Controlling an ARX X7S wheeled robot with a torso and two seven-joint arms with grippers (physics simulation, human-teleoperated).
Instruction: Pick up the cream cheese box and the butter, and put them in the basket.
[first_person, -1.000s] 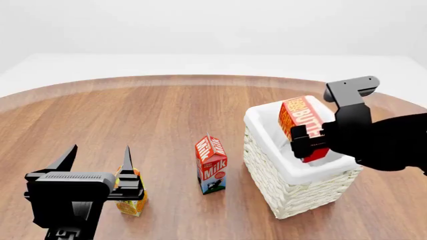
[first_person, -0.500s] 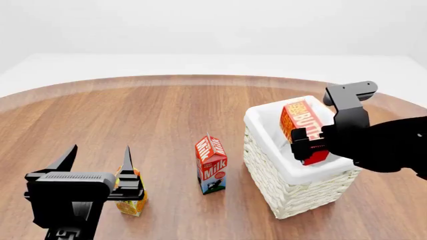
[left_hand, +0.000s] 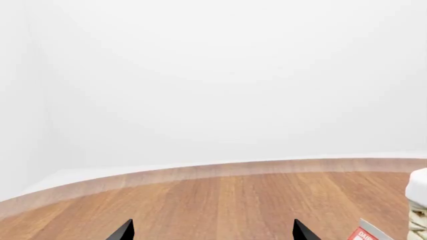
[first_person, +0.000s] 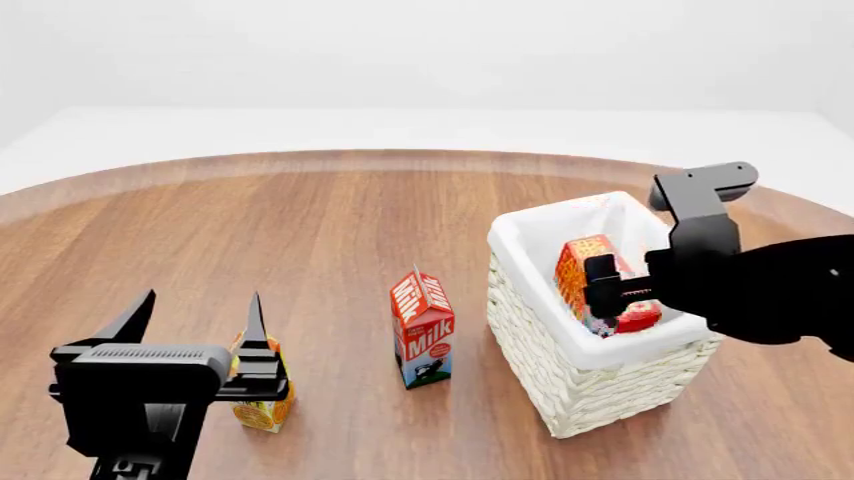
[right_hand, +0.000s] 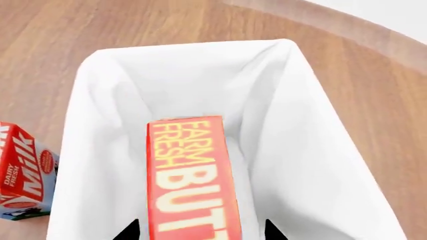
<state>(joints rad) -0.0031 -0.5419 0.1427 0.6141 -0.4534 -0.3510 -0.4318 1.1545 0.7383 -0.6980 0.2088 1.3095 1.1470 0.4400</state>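
The butter, a red-orange box with yellow lettering, stands tilted inside the basket, leaning on the white liner. In the right wrist view the butter lies between the fingertips of my right gripper, with white liner showing in a gap on each side of the box. That right gripper is open just above the basket's rim. My left gripper hovers open and empty at the near left, and the left wrist view shows only bare wood between its tips. A bit of the cream cheese box shows in the basket, beside the butter's lower end, in the head view.
A red-and-white milk carton stands just left of the basket. An orange juice carton stands beside the left gripper's right finger. The round wooden table curves away at the back, with white floor beyond it.
The butter has dropped from above the rim down into the basket. The right gripper's fingers have parted from it. The left arm has stayed still.
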